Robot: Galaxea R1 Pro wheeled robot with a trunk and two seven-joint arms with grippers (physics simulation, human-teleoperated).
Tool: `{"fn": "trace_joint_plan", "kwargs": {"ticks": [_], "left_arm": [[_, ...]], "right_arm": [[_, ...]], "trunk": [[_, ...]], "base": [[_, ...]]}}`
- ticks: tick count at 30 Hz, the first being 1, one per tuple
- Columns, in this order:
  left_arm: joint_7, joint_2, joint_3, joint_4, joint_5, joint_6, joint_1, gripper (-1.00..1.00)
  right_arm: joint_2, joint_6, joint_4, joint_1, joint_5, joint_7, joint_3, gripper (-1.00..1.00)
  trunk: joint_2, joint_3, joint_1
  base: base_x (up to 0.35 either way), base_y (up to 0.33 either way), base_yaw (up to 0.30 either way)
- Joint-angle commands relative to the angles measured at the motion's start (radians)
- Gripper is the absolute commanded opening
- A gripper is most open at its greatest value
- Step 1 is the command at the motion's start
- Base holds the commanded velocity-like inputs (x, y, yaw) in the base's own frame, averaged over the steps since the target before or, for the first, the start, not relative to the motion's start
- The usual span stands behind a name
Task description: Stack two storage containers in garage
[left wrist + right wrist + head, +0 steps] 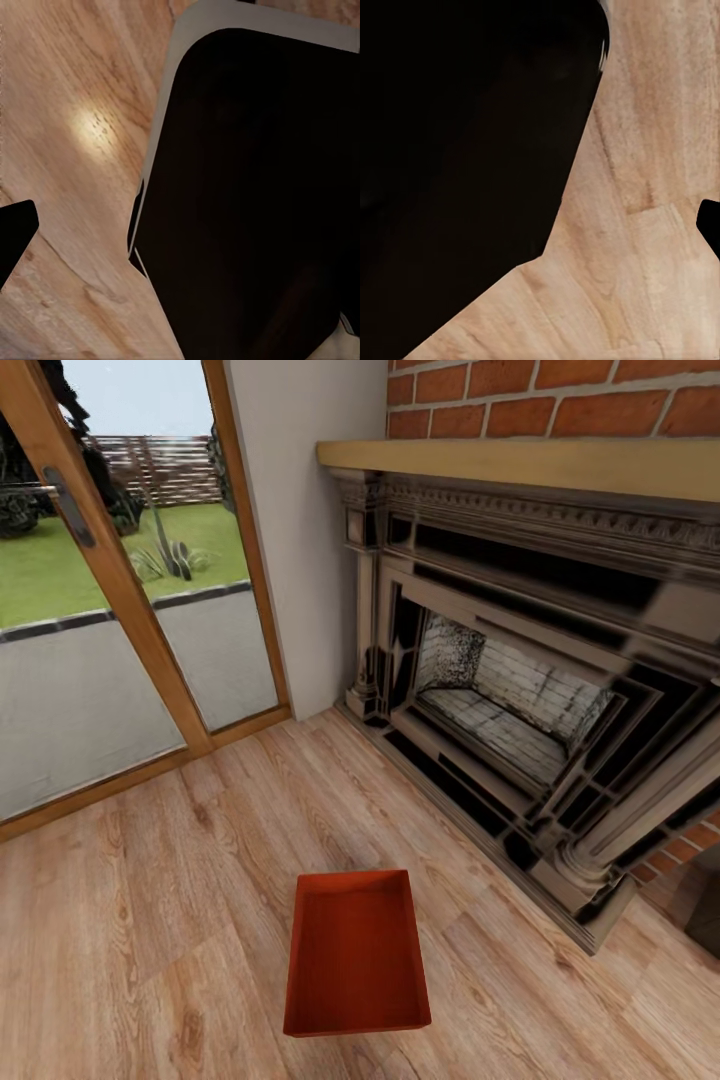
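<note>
One storage container (357,955) sits in front of you on the light wood-plank floor (150,920) of the living room, low in the head view and a little left of the fireplace's near corner. It is an orange-red open bin, upright, nothing inside it, its long side running away from you. It rests apart from the fireplace (520,700), whose dark ornate surround and pale sooty firebox fill the right of your view, with red brick (560,400) above the wooden mantel (520,465). To your left a wood-framed glass door (120,590) looks out on paving and grass.

Your left wrist camera looks down at wood planks (75,135) beside a large dark, grey-edged body (255,195); a small black tip (15,232) pokes in at the picture's edge. Your right wrist camera gives much the same: a broad black mass (465,150) over the planks (645,187). From these you cannot tell whether either claw is wide or narrow, and nothing shows between any fingers.
</note>
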Motion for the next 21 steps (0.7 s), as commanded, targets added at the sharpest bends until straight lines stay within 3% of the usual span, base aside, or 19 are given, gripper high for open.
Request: {"fn": "trace_joint_plan", "kwargs": {"ticks": [1,6,11,16,21], "left_arm": [[0.002,0.000,-0.009,0.000,0.006,-0.005,0.000,1.00],[-0.002,0.005,-0.006,-0.002,0.011,-0.009,0.000,1.00],[0.018,0.033,-0.001,-0.030,0.039,0.005,0.000,1.00],[0.042,0.061,0.001,-0.058,0.045,0.019,-0.005,1.00],[0.047,0.070,0.001,-0.086,0.042,0.047,-0.031,1.00]], "right_arm": [[0.006,-0.005,0.003,-0.001,0.000,-0.004,0.005,1.00],[0.022,-0.004,0.001,-0.001,-0.004,-0.011,0.001,1.00],[0.030,0.021,-0.028,-0.010,-0.032,-0.019,-0.026,1.00],[0.058,0.049,-0.056,-0.028,-0.059,-0.028,-0.032,1.00],[0.087,0.077,-0.084,-0.056,-0.086,-0.041,-0.034,1.00]], "trunk": [[0.000,-0.001,0.000],[0.000,-0.001,0.000],[0.000,-0.001,0.000],[0.000,-0.001,0.000],[0.000,-0.001,0.000]], "base": [[0.000,0.000,0.000],[0.000,0.000,0.000],[0.000,0.000,0.000],[0.000,0.000,0.000],[0.000,0.000,0.000]]}}
